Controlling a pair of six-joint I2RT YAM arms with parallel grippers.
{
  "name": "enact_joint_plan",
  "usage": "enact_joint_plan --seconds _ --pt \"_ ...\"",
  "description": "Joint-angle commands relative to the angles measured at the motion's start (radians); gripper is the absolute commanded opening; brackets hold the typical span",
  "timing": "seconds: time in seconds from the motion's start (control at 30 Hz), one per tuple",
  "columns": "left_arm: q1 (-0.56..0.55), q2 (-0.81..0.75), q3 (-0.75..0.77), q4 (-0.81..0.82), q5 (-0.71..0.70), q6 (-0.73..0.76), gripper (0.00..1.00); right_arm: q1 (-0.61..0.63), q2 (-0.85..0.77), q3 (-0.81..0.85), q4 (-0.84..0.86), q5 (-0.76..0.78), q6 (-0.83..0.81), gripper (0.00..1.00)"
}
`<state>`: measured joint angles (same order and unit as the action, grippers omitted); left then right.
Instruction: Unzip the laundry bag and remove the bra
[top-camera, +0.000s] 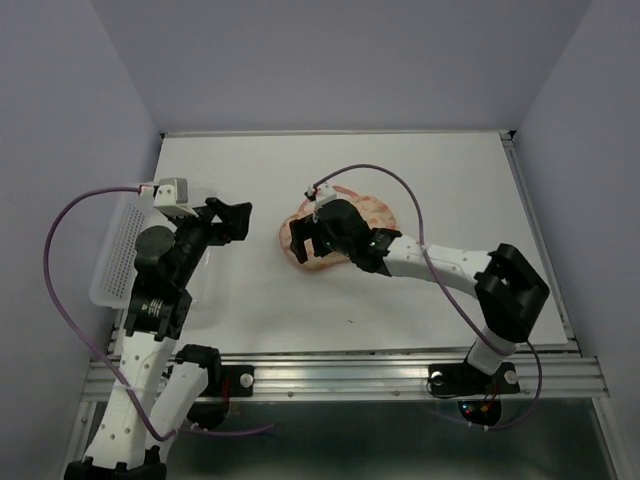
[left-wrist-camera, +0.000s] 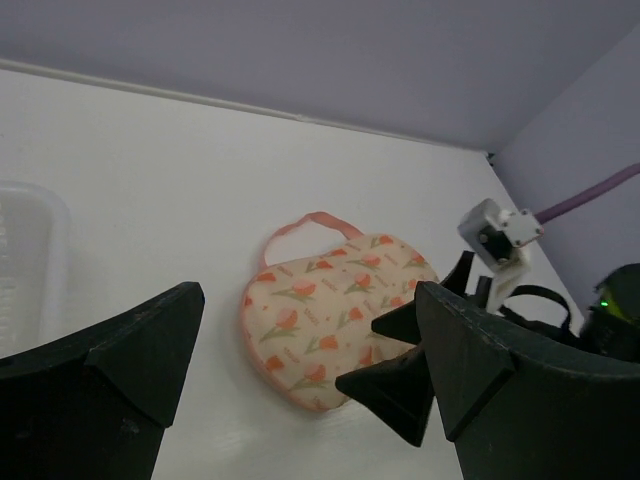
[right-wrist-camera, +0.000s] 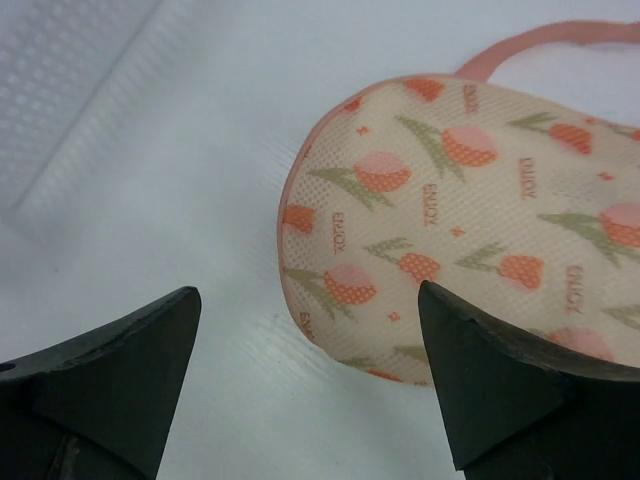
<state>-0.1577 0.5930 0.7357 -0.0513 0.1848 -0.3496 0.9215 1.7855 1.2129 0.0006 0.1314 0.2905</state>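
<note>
The laundry bag (top-camera: 379, 213) lies flat on the white table, peach-pink with orange tulip print, and looks closed. Its pink loop (left-wrist-camera: 305, 222) points to the far side. It also shows in the left wrist view (left-wrist-camera: 320, 315) and the right wrist view (right-wrist-camera: 470, 200). My right gripper (top-camera: 306, 245) is open and hovers over the bag's left end, one finger over the bag, the other over bare table; it shows open in its own view (right-wrist-camera: 308, 295). My left gripper (top-camera: 243, 222) is open and empty, left of the bag and apart from it (left-wrist-camera: 310, 295). The bra is hidden.
A clear plastic mesh basket (top-camera: 115, 255) stands at the table's left edge beside my left arm; it also shows in the left wrist view (left-wrist-camera: 25, 260) and the right wrist view (right-wrist-camera: 70, 90). The table's metal rail (top-camera: 350, 365) runs along the near edge.
</note>
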Motion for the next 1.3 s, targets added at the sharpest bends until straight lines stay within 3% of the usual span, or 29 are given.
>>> enact_joint_plan --seconds 0.0,0.2,0.37,0.5,0.7,0.83,1.27 --pt "-0.043 0.1 0.071 0.083 0.032 -0.089 0.99 -0.052 -0.222 -0.093 0.007 0.112 0.035 0.95" --pt "-0.325 0.405 0.163 0.163 -0.218 -0.143 0.99 -0.241 -0.467 -0.404 0.033 0.171 0.127 0.87" --pt "-0.48 0.646 0.237 0.238 -0.269 -0.178 0.99 -0.334 -0.656 -0.629 0.064 0.232 0.185 0.79" --pt "-0.523 0.821 0.267 0.301 -0.278 -0.196 0.99 -0.368 -0.686 -0.702 0.099 0.231 0.205 0.71" --pt "-0.572 1.071 0.367 0.3 -0.268 -0.189 0.99 -0.377 -0.651 -0.861 0.346 0.175 0.203 0.59" --pt "-0.572 1.114 0.383 0.271 -0.31 -0.178 0.99 -0.377 -0.594 -0.946 0.605 0.125 0.182 0.51" --pt "-0.572 1.131 0.357 0.246 -0.352 -0.15 0.99 -0.377 -0.324 -0.908 0.871 0.04 0.099 0.58"
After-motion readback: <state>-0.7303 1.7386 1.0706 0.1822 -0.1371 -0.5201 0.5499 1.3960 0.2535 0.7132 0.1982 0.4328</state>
